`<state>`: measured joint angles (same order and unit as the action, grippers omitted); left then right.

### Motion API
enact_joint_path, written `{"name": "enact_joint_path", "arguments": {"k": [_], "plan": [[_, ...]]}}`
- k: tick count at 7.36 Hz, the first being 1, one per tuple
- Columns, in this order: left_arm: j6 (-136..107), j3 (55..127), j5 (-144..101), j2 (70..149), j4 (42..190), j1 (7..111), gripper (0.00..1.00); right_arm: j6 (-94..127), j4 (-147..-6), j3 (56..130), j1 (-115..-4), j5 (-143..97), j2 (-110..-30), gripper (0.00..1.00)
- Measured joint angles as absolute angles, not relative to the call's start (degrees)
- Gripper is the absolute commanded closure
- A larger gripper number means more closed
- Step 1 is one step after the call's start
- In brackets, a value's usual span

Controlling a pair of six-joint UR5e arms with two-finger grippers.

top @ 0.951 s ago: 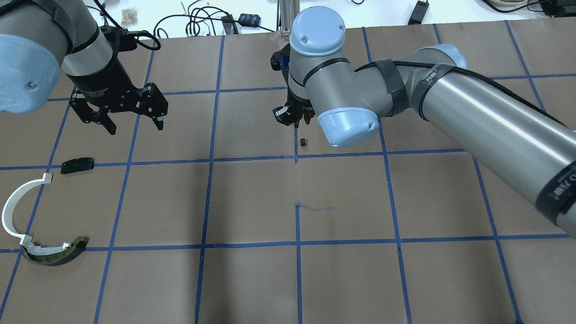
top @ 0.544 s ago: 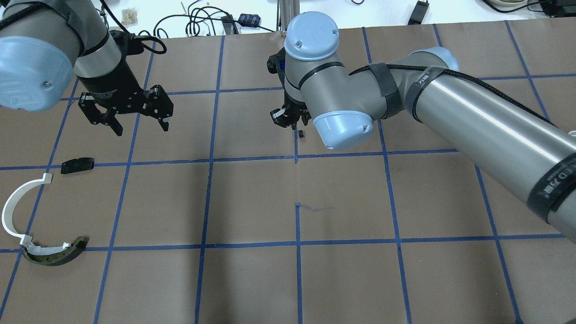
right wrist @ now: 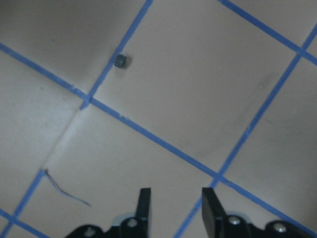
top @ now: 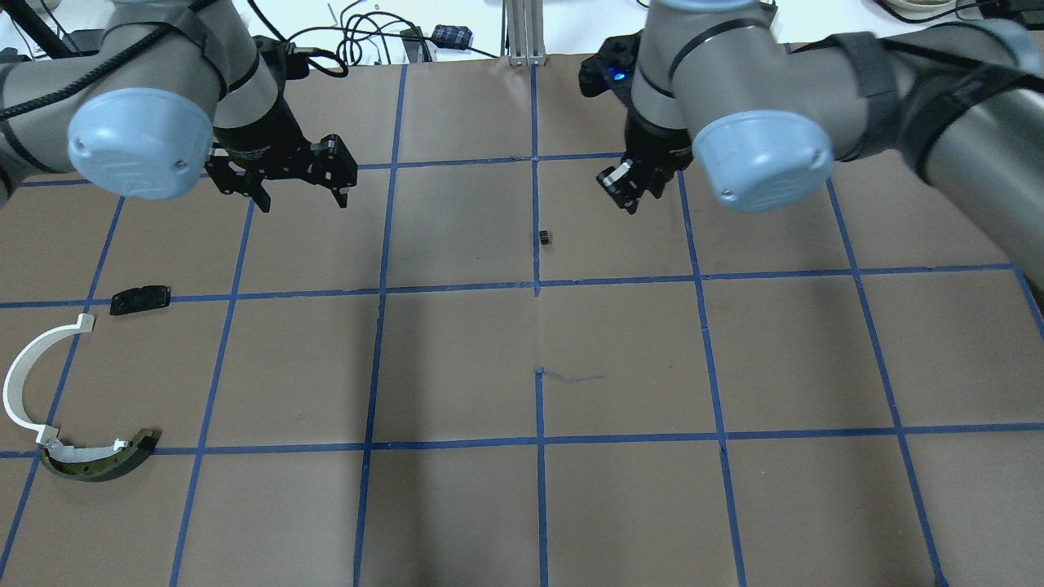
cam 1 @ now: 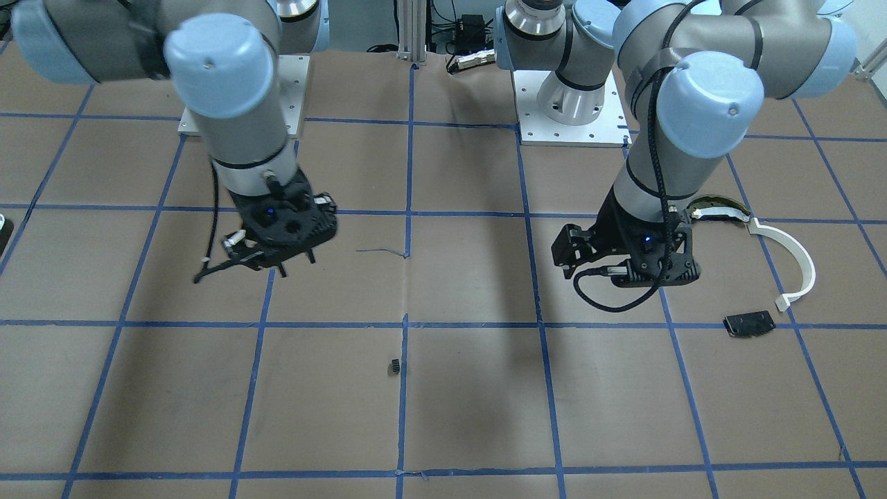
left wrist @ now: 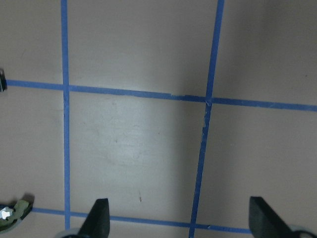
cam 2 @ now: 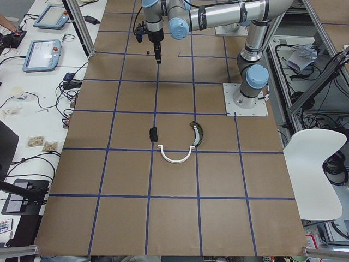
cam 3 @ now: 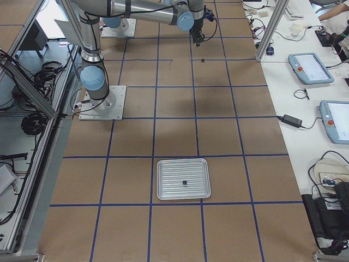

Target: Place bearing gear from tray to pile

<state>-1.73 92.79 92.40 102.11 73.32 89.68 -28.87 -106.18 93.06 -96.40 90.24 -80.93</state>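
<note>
The bearing gear (top: 544, 237), a tiny black toothed cylinder, lies alone on the brown paper beside a blue tape line; it also shows in the front view (cam 1: 393, 366) and the right wrist view (right wrist: 121, 60). My right gripper (top: 628, 196) hangs to its right, open, with nothing between its fingers (right wrist: 210, 201). My left gripper (top: 303, 201) hovers wide open over bare paper, far left of the gear. The pile lies at the near left: white half-circle strip (top: 24, 383), black-and-cream curved piece (top: 98, 458), black plate (top: 140, 299). The tray (cam 3: 163, 188) sits far off in the exterior right view.
One small dark part (cam 3: 185, 182) lies in the metal tray. Cables and small devices (top: 367, 37) line the white bench past the table's far edge. Tablets (cam 3: 311, 66) rest on the side bench. Blue tape lines grid the brown paper.
My right gripper has swung up and away to the right, leaving the gear on the paper. The left gripper has moved right and farther from me, still open.
</note>
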Motion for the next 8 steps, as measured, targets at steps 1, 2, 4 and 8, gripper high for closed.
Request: {"name": "enact_joint_path", "arguments": {"k": [1,2,4,8], "plan": [[-2.58,92.24,92.15,105.06,69.12,91.09,0.0,-39.5,-102.68,93.19,-90.45,91.91,-84.13,0.45],[-3.71,91.0,92.01,108.27,66.15,93.11,0.0,-49.34,-100.65,93.22,-84.25,93.05,-86.11,0.45],[-8.35,87.06,91.94,114.93,64.07,98.73,0.0,-63.0,-98.37,93.25,-73.42,94.91,-88.13,0.45],[-18.14,84.7,88.79,123.49,58.69,106.6,0.0,-94.23,-105.24,93.13,-54.31,95.54,-83.18,0.42]]}}
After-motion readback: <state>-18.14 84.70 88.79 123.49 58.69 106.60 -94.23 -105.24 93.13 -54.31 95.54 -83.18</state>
